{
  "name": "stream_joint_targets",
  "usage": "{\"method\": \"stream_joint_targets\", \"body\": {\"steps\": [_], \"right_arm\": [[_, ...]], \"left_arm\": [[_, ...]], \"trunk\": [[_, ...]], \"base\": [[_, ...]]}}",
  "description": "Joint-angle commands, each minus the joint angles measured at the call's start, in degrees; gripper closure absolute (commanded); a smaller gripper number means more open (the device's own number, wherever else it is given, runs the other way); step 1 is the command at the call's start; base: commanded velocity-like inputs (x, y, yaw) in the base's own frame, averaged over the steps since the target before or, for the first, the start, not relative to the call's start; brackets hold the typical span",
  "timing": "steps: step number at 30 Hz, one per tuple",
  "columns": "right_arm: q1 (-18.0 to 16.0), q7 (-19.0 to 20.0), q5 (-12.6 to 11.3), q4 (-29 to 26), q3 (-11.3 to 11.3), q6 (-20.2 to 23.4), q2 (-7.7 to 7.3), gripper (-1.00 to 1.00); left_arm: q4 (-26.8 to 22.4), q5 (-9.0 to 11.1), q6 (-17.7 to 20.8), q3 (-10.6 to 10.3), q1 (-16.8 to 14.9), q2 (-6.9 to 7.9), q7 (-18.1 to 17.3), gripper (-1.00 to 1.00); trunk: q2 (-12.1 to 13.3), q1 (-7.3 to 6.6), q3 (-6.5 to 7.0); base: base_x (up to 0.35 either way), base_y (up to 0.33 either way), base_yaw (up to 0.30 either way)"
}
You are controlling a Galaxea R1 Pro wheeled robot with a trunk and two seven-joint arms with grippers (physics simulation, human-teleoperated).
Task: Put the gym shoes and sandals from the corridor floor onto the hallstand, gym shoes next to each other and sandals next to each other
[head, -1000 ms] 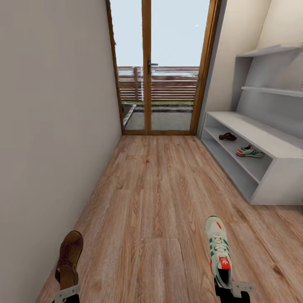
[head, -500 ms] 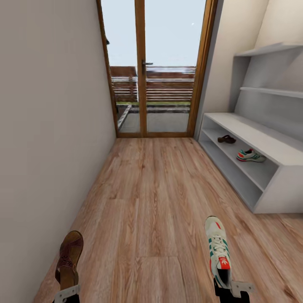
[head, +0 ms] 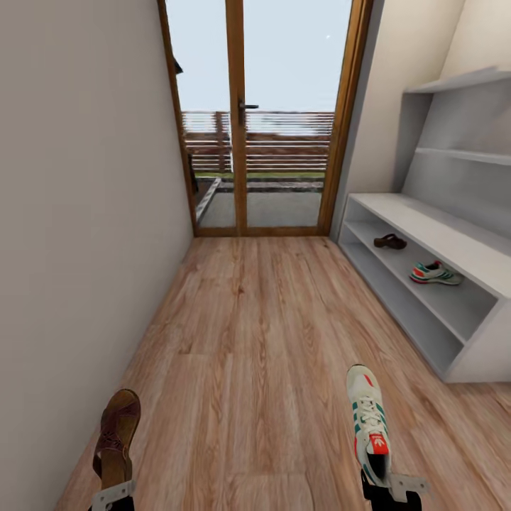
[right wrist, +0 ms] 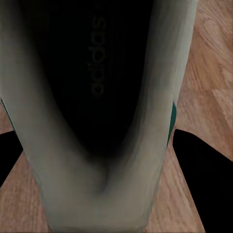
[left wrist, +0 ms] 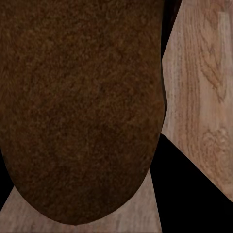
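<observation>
In the head view my left gripper (head: 111, 495) is shut on the heel of a brown sandal (head: 117, 433), held above the corridor floor (head: 262, 326) at the lower left. My right gripper (head: 389, 488) is shut on the heel of a cream gym shoe (head: 369, 419) with green stripes, toe pointing away. The left wrist view looks onto the sandal's brown leather (left wrist: 82, 107). The right wrist view looks into the gym shoe's dark inside (right wrist: 92, 87). The pale grey hallstand (head: 440, 231) stands at the right wall. On its upper open shelf rest a second sandal (head: 389, 241) and a second gym shoe (head: 435, 273), apart from each other.
A plain wall (head: 78, 213) runs close along the left. A wood-framed glass door (head: 262, 121) closes the corridor's far end. Two staggered wall shelves (head: 461, 81) hang above the hallstand. Open wood floor lies between me and the hallstand.
The whole head view has shifted: the hallstand now sits further right and lower in the picture. Both held shoes keep their place relative to the grippers.
</observation>
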Motion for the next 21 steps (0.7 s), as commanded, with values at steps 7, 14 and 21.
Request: {"method": "stream_joint_targets", "body": {"steps": [7, 14, 21], "right_arm": [[0.0, -0.4, 0.5, 0.0, -0.2, -0.2, 0.01, 1.0], [0.0, -0.4, 0.5, 0.0, -0.2, -0.2, 0.01, 1.0], [0.0, -0.4, 0.5, 0.0, -0.2, -0.2, 0.01, 1.0]], "left_arm": [[0.0, -0.6, -0.2, 0.5, -0.1, -0.04, -0.1, 1.0], [0.0, -0.6, -0.2, 0.5, -0.1, -0.04, -0.1, 1.0], [0.0, -0.6, -0.2, 0.5, -0.1, -0.04, -0.1, 1.0]], "trunk": [[0.0, 0.02, -0.05], [0.0, 0.02, -0.05], [0.0, 0.02, -0.05]], "base": [[0.34, 0.0, 0.0], [0.34, 0.0, 0.0], [0.34, 0.0, 0.0]]}}
